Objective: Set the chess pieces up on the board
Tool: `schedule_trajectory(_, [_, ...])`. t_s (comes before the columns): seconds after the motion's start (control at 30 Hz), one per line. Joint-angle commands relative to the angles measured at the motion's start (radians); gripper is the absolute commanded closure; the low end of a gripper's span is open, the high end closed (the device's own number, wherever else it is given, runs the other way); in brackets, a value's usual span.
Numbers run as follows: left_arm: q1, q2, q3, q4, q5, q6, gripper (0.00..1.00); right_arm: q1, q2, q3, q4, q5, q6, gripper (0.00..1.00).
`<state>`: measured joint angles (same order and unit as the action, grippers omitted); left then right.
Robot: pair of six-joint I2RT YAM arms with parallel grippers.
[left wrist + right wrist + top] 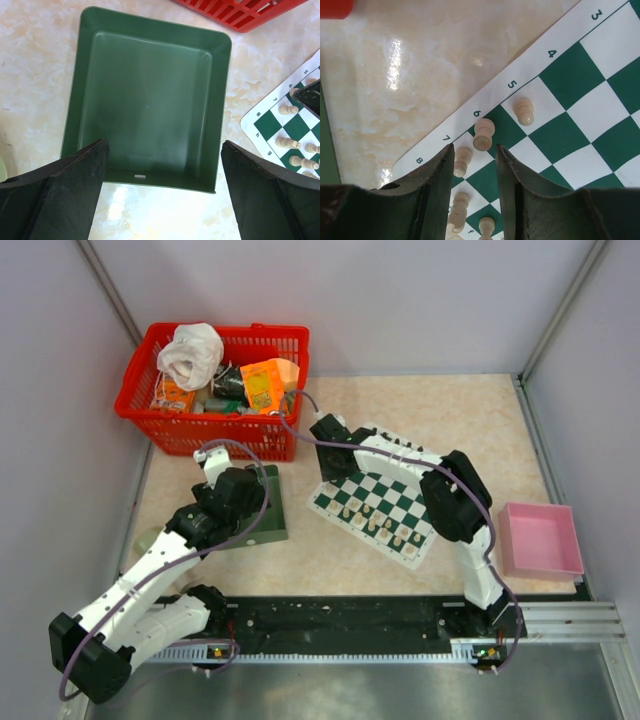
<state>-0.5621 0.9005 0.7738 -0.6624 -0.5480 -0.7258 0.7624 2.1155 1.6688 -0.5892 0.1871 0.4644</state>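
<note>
Red plastic lattice basket [140, 405] is sitting at the counter's [420, 400] far left corner, holding a white crumpled bag and orange packs. The rest of its contents are too jumbled to read.

Left claw [165, 150] is hanging wide open over the near rim of the dark green tray [150, 100]. The tray is smooth moulded plastic with rounded corners, lying close to the counter's left edge. In the top view the arm is hiding most of it.

The board [570, 135] is lying flat mid-counter, skewed to the edges. It is a thin green-and-white check mat with a printed white border.

Cream-white chess pieces [484, 134], turned and glossy, are standing along the board's near side. Some are cut off behind the fingers.

Right claw [475, 148] is hovering over the board's far left corner, jaws narrow and gripping nothing. One piece is sitting just past the tips.

Pink square bin [540, 538] is sitting at the counter's right edge.
</note>
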Motion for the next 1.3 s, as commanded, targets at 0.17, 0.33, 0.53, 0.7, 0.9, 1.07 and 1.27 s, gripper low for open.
schedule_trajectory(0.17, [0.010, -0.009, -0.010, 0.015, -0.020, 0.016, 0.01, -0.008, 0.018, 0.066, 0.020, 0.032, -0.006, 0.63])
schedule_trajectory(0.33, [0.013, -0.012, -0.013, 0.015, -0.021, 0.016, 0.01, -0.009, 0.034, 0.077, 0.022, 0.034, -0.006, 0.65])
schedule_trajectory(0.53, [0.016, -0.012, -0.013, 0.015, -0.018, 0.016, 0.01, -0.012, 0.043, 0.082, 0.016, 0.041, -0.009, 0.68])
schedule_trajectory(0.7, [0.018, -0.011, -0.013, 0.020, -0.013, 0.019, 0.01, -0.012, 0.047, 0.085, 0.011, 0.051, -0.012, 0.70])
schedule_trajectory(0.9, [0.021, -0.009, -0.013, 0.015, -0.012, 0.019, 0.01, -0.012, 0.054, 0.088, 0.005, 0.057, -0.018, 0.71])
schedule_trajectory(1.07, [0.021, -0.012, -0.013, 0.020, -0.010, 0.017, 0.01, -0.014, 0.060, 0.094, -0.006, 0.061, -0.020, 0.72])
schedule_trajectory(1.27, [0.022, -0.012, -0.010, 0.020, -0.010, 0.019, 0.01, -0.012, 0.051, 0.098, -0.006, 0.066, -0.023, 0.74])
